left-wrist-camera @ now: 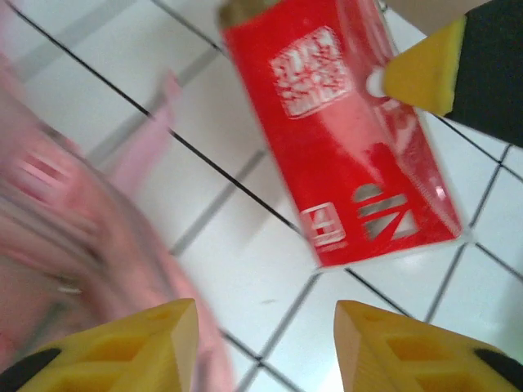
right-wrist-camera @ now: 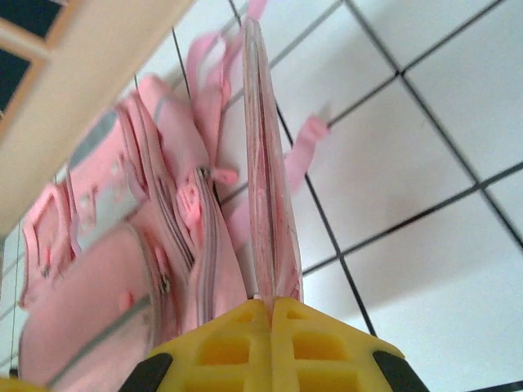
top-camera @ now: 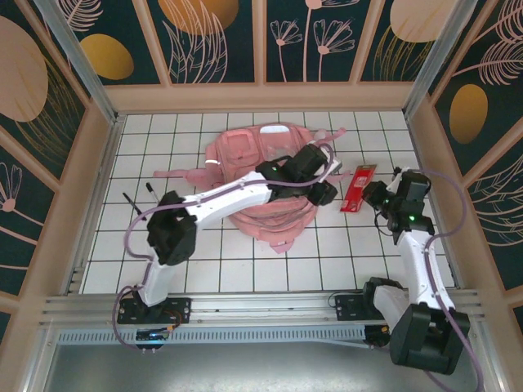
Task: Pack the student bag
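Note:
The student bag (top-camera: 245, 163), a soft pink backpack, lies in the middle of the tiled table; it also appears blurred (left-wrist-camera: 49, 229) in the left wrist view and with its zips (right-wrist-camera: 139, 245) in the right wrist view. A flat red packet (top-camera: 358, 188) with white print sits just right of the bag. My right gripper (top-camera: 374, 196) is shut on the packet's near edge, and the packet stands edge-on (right-wrist-camera: 265, 163) above the closed fingers (right-wrist-camera: 272, 306). My left gripper (top-camera: 325, 193) reaches across the bag and hovers open (left-wrist-camera: 265, 327) over bare tile between bag and packet (left-wrist-camera: 343, 139).
Two thin black pens (top-camera: 131, 200) lie on the tiles left of the bag. A pink strap (right-wrist-camera: 306, 139) trails on the table near the packet. Wooden walls (top-camera: 425, 139) close in the table on three sides. One right fingertip (left-wrist-camera: 421, 73) shows at the packet's long side.

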You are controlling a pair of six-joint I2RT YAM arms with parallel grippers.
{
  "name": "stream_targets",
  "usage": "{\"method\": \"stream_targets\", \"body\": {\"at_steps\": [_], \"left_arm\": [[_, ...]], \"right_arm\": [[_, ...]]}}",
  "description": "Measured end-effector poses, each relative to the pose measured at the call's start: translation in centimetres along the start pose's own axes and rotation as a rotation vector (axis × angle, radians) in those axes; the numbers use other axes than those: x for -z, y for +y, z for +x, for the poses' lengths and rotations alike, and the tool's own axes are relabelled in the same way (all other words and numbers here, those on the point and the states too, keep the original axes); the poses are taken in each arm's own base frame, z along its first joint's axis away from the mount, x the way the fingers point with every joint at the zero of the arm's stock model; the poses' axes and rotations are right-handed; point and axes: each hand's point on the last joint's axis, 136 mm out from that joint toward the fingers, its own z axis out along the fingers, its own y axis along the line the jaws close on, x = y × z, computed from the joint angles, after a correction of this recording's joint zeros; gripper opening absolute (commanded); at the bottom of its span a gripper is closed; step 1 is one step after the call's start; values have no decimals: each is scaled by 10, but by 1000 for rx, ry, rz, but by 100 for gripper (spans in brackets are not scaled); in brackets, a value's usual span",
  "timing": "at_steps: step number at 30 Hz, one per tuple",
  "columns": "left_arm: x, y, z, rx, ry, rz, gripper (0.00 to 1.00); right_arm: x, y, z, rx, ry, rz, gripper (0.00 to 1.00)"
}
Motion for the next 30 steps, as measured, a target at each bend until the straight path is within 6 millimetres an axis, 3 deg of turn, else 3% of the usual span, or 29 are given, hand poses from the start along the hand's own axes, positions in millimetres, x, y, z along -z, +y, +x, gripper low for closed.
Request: {"method": "stream_targets", "body": {"at_steps": [3,5,10,15,16,18,20,25,30], "left_arm": [[17,23,-1,-79,4,-107,57],[14,43,21,-123,68,-187,62],[-1,100,102,-182,330,-365,70],[-4,126,119,-195,400,-435,68],[-4,128,119,-205,406,-444,60],[-7,131,116,-220,412,-458,20],[-8,132,109,-232,408,-470,0],[9,139,73,-253,331,-527,0],[57,142,13,-265,182,-589,0]], "right_arm": [[7,0,-8,-8,-24,24,0],[7,-3,-5,-14,-14,40,0],[7,-8,3,-27,19,57,0],[8,-4,5,-29,38,40,0],[8,-3,5,-29,40,40,0],[8,1,2,-28,44,25,0],[8,7,2,-24,56,-2,0],[10,45,16,-17,158,-219,0],[12,86,38,-30,290,-448,0]]}}
